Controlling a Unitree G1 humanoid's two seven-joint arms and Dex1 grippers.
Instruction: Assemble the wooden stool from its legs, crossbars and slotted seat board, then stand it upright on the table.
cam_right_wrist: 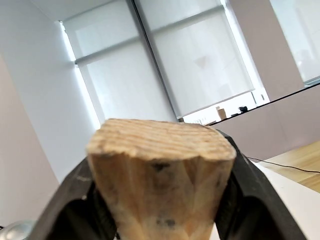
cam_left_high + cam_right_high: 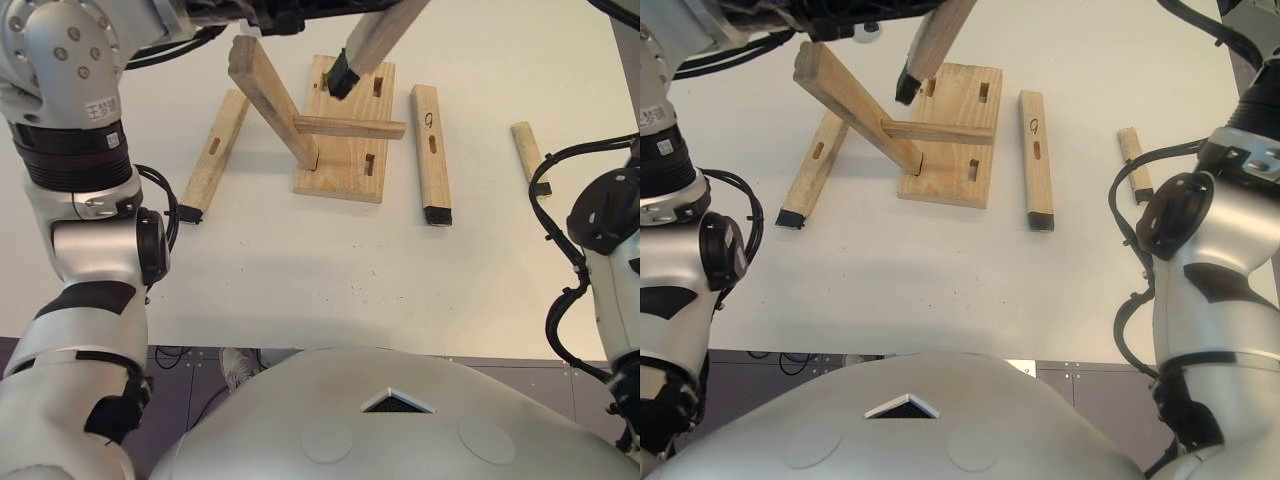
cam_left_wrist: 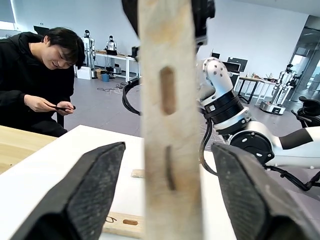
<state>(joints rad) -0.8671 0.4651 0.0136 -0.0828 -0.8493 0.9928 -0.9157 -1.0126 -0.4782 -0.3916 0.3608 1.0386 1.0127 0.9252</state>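
The white desk [image 2: 330, 280] carries three loose wooden pieces. The seat board [image 2: 335, 182] lies flat toward the far side, slots facing up. The left leg [image 2: 205, 178] lies just beside the board's left edge, apart from it and angled, its slot up and its black cap at the near end. The right leg [image 2: 431, 120] lies near the board's right edge, roughly parallel, cap also nearest. Farther right lies a short bar [image 2: 526, 148].

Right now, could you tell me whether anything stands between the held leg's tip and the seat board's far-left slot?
Nothing visible. The held leg hangs tip-down over that slot in the seat board; the planted leg and crossbar stand nearer the robot, clear of it.
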